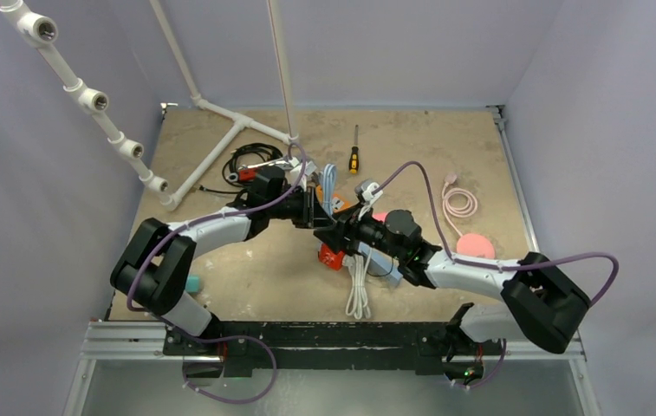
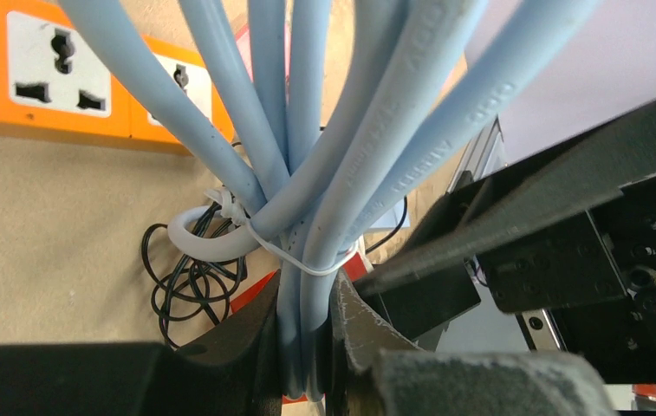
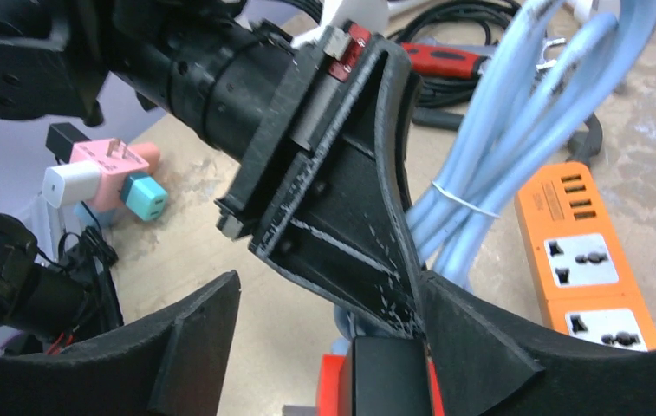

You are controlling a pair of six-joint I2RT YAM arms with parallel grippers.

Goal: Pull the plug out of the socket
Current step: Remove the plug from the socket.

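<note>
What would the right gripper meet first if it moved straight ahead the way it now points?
Most likely the black left gripper, which sits between the fingers of the open right gripper, shut on the tied bundle of light-blue cable. Depth is hard to judge.

We're looking down on a sandy-brown table [image 1: 445,147], and along its far edge we've got white pipework [image 1: 220,147] running out of the far left corner, a tangle of black cable [image 1: 250,156] right beside it, and a screwdriver [image 1: 354,154] with a yellow-and-black handle near the middle. Toward the right edge we see a coiled pink cable [image 1: 460,204] and, nearer to us, a round pink disc [image 1: 475,245]. In the centre lies an orange power strip [image 3: 586,251] with a red block [image 1: 331,256] close by, a folded white cable [image 1: 358,290] stretches toward the near edge, and a small teal block [image 1: 192,283] sits by the near left corner.
</note>
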